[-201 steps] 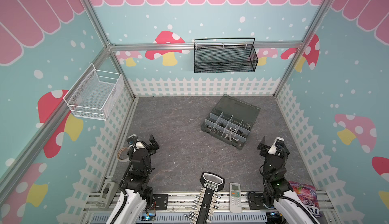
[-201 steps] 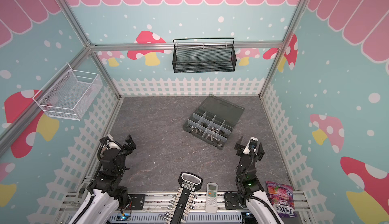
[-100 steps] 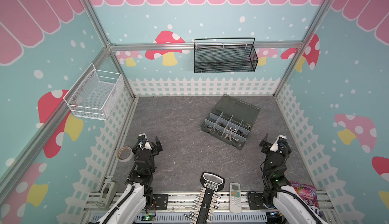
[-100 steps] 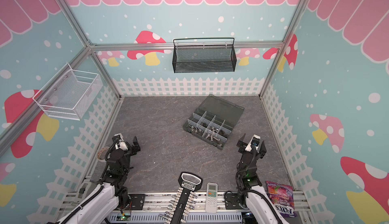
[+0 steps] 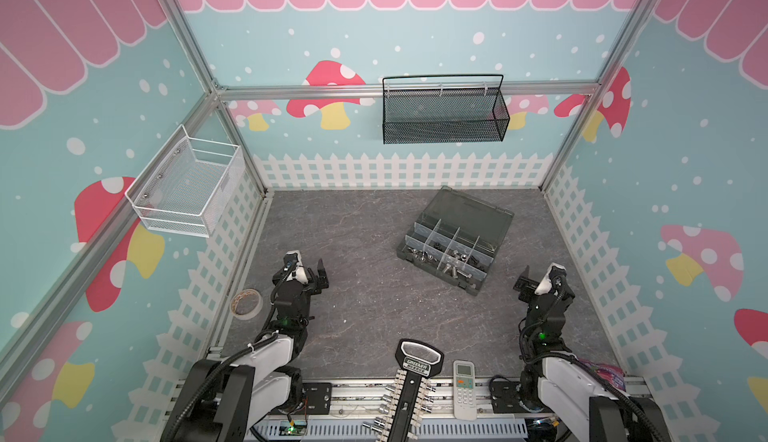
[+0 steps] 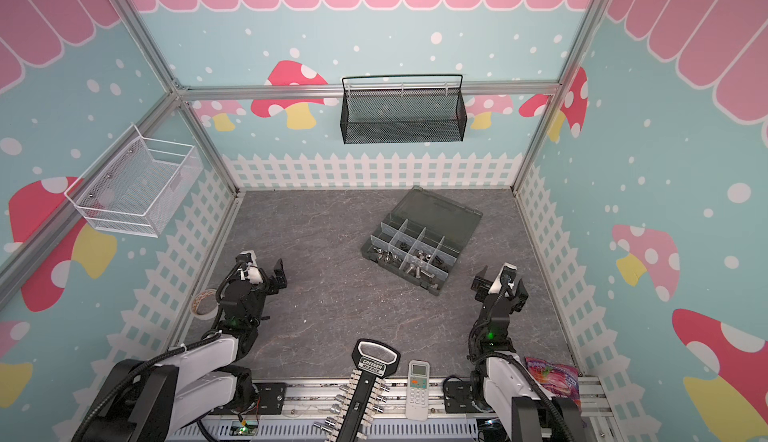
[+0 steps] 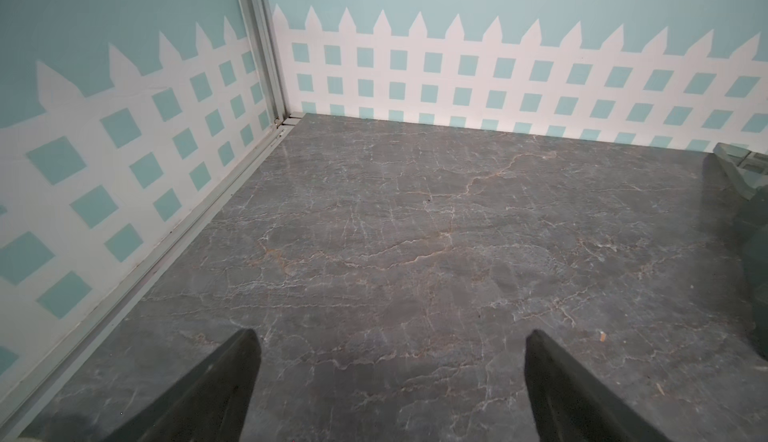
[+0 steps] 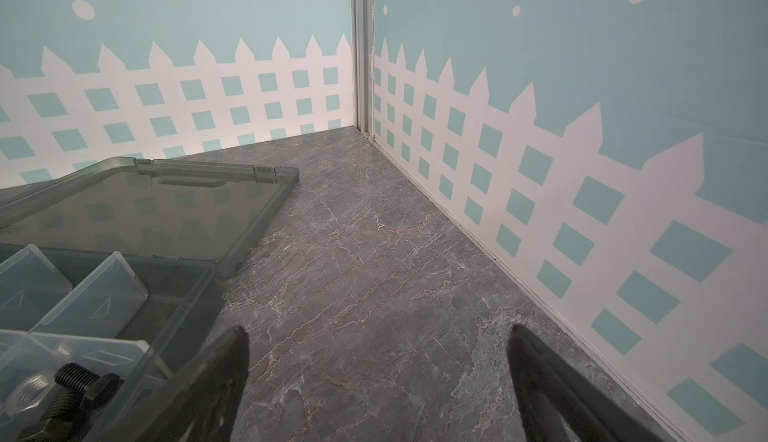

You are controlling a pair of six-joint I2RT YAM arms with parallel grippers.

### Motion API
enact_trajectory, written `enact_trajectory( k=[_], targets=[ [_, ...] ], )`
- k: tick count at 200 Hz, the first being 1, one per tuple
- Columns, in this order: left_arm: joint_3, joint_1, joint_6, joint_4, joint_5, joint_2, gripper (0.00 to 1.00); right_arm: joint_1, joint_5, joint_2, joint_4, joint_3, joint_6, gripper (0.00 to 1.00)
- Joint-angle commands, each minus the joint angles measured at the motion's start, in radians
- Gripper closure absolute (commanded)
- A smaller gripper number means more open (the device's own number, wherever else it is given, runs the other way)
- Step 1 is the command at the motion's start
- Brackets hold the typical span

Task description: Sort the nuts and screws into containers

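Screws (image 5: 451,271) and nuts (image 5: 422,256) appear already binned in the box (image 5: 469,211) at two o'clock; none visible loose. Left gripper (image 7: 390,336) and right gripper (image 8: 376,332) hang open, empty.

Light even, diffuse, bright, from overhead; shadows short and soft. Both top views sharp; wide-angle stretch splays the silver aluminium frame posts (image 5: 179,24) toward 10 and 2 o'clock. Wrist views: black gripper fingertips (image 7: 208,394) out of focus, close range. Dark grey translucent plastic organiser lid (image 8: 158,207) mirrors the white fence print (image 8: 249,82); mild sheen on grey marbled floor (image 7: 395,219).
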Motion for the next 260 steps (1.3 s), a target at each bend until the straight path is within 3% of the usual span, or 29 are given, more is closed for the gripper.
enact_trajectory(
  k=[1,46,102,118,136,155,196,224,240,252,260],
  targets=[
    [0.042,0.013,0.019,0.15,0.066,0.074,0.0,-0.016,-0.045,0.025,0.075,0.022,0.013,0.02],
    [0.088,0.039,0.047,0.15,0.105,0.147,0.0,-0.035,-0.063,0.092,0.122,0.028,0.016,0.02],
    [0.096,0.117,0.004,0.428,0.209,0.405,0.0,-0.041,-0.113,0.208,0.222,0.046,0.006,0.02],
    [0.123,0.132,-0.004,0.306,0.24,0.361,0.0,-0.043,-0.136,0.244,0.279,0.045,-0.002,0.02],
    [0.159,0.156,-0.004,0.29,0.318,0.388,0.0,-0.046,-0.175,0.302,0.361,0.053,-0.024,0.02],
    [0.234,0.172,0.019,0.114,0.407,0.382,0.0,-0.049,-0.218,0.394,0.45,0.063,-0.067,0.02],
    [0.227,0.177,0.018,0.127,0.426,0.383,0.0,-0.054,-0.264,0.451,0.507,0.083,-0.07,0.02],
    [0.225,0.177,0.018,0.135,0.424,0.384,0.0,-0.055,-0.416,0.505,0.557,0.09,-0.137,0.02],
    [0.225,0.177,0.018,0.134,0.424,0.382,0.0,-0.055,-0.495,0.614,0.643,0.115,-0.163,0.02],
    [0.223,0.175,0.018,0.139,0.423,0.383,0.0,-0.055,-0.551,0.571,0.468,0.167,-0.196,0.02],
    [0.224,0.175,0.018,0.135,0.422,0.384,0.0,-0.055,-0.552,0.6,0.49,0.181,-0.195,0.02]
  ],
)
